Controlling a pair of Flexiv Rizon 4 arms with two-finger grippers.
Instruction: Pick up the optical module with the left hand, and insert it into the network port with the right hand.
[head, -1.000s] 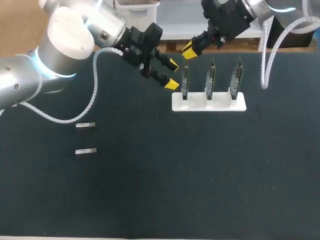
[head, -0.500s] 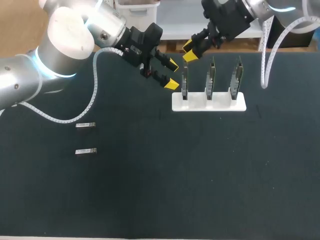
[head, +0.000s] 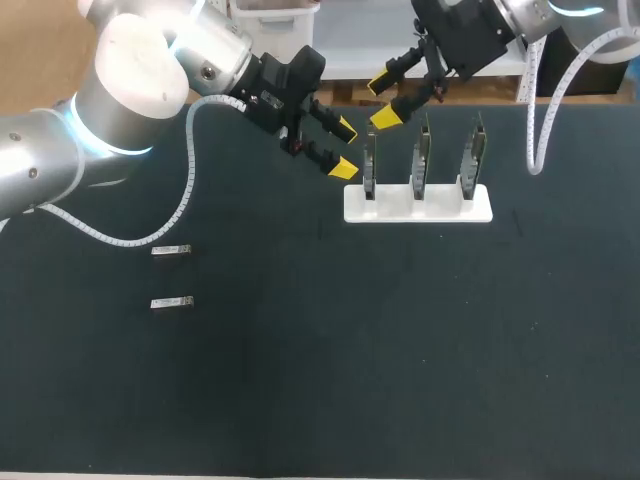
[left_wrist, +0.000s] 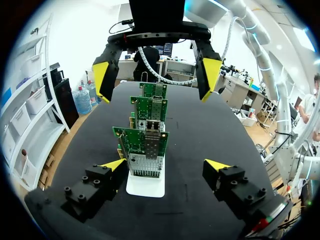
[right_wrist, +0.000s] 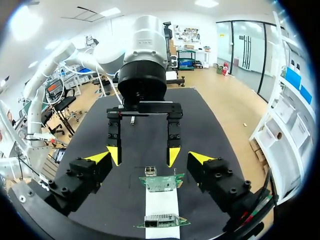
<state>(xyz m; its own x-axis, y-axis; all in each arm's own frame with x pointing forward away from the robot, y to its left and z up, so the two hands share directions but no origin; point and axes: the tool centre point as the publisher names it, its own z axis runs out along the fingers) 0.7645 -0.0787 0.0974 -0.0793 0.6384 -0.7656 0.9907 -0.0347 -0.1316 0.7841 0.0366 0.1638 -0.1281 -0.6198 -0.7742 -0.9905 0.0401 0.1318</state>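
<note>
Jaws on both arms are wide open with nothing in them, but one module has already been picked up and is in a card's port. The left jaws sit just beside the leftmost network card (head: 369, 160), with their yellow tips (head: 343, 168) pointing at it. In the left wrist view the three cards line up straight ahead, between the spread fingers. The right jaws hang above and behind that same end of the white holder (head: 418, 208), also spread, facing the left ones across the cards.

The module we're actually working on is right here, in the holder's card. One optical module (head: 171, 251) and a second optical module (head: 171, 302) lie flat on the counter (head: 400, 350), side by side and well apart from the holder, over on the left arm's (head: 130, 90) side.

My take is that the step in hand is the insertion by the right hand, and the left arm is just waiting after the handover.

How I'd do another one:
- Bring the left jaws down square over one module, with the fingers straddling its long sides.
- Grab toward one end so plenty of body sticks out for the right jaws to take.
- Keep clear of the other module, since they lie close enough to get nudged.
- For the handover, don't let go until the right jaws have both fingers on it.
- For the insertion, line the module up with the port and push straight. Those cards just stand in slots, so a crooked shove could probably tip one or slide the holder.
</note>
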